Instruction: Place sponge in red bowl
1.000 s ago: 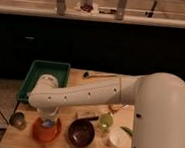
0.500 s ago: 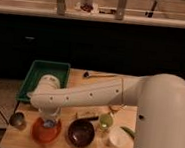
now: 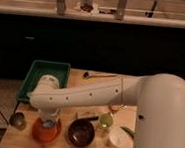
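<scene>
The red bowl (image 3: pixel 35 131) sits at the front left of the wooden table. My gripper (image 3: pixel 49 119) hangs from the white arm straight down over the bowl, its tip just above the inside. A bluish patch at the tip is the sponge (image 3: pixel 49 123), inside the bowl's rim. I cannot tell whether it is still held or resting in the bowl. The arm hides the back of the bowl.
A dark brown bowl (image 3: pixel 81 133) stands right of the red bowl. A green tray (image 3: pixel 36 72) lies behind it. A metal cup (image 3: pixel 17 120) is on the left. A green cup (image 3: pixel 105 122) and a white cup (image 3: pixel 115 138) lie to the right, and a long spoon (image 3: pixel 99 75) lies behind the arm.
</scene>
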Controlling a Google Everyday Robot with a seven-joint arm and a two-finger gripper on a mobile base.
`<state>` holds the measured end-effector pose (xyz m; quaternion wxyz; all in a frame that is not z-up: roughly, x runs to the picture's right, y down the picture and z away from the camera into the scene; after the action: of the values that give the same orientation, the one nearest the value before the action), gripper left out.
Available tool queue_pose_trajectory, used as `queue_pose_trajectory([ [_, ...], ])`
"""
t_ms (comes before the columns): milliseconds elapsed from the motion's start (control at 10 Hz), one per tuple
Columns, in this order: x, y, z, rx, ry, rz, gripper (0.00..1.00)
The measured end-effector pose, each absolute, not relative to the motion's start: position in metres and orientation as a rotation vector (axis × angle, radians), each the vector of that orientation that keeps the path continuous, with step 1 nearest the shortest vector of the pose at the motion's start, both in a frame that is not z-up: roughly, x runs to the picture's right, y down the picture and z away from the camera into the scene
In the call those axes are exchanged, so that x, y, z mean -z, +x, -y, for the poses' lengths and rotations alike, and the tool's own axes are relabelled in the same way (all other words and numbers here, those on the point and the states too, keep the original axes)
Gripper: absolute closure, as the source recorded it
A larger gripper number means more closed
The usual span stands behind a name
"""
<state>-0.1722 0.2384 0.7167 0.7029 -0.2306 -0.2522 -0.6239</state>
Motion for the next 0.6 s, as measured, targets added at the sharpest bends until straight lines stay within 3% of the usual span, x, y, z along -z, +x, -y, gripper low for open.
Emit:
queue_pose_trajectory([
  [600, -0.7158, -0.1717, -0.239, 1.444, -0.501, 0.582, 0.96],
])
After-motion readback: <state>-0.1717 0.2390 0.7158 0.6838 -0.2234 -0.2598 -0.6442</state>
